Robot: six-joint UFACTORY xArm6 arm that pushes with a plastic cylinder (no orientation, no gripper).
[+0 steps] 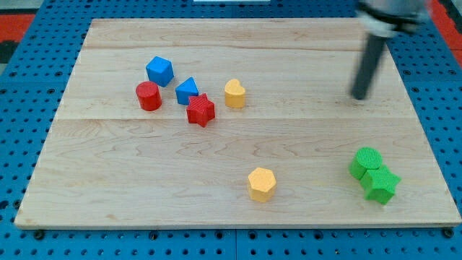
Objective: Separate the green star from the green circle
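Arm pose: the dark rod comes down from the view's top right corner, leaning slightly, its upper part blurred and cut by the frame edge.
My tip (pixel 359 97): it sits on the desk's right side, over bare wood, with no block touching it.
End effector: a plain rod with nothing to open or close; it holds nothing and presses against nothing.
Tip relative to the task blocks: the green pair lies well below it toward the view's bottom, slightly to the view's right.
Green circle (pixel 366 162): near the desk's bottom right corner, the upper of the two green blocks.
Green star (pixel 380 185): just below and slightly right of the green circle, touching it, close to the desk's bottom edge.
Yellow hexagon (pixel 261 183): alone in the lower middle, well to the view's left of the green pair.
Yellow heart (pixel 234 93): in the upper middle, just right of the cluster, apart from the red star.
Red star (pixel 201 110): touching or nearly touching the blue triangle above it.
Blue triangle (pixel 187 91): between the blue cube and the red star.
Blue cube (pixel 159 71): topmost of the cluster, tilted on a corner.
Red cylinder (pixel 149 95): leftmost of the cluster, just below the blue cube.
Desk (pixel 130 188): a pale wooden board on a blue perforated base (pixel 29 242).
Containers: no container shows; every block lies directly on the desk.
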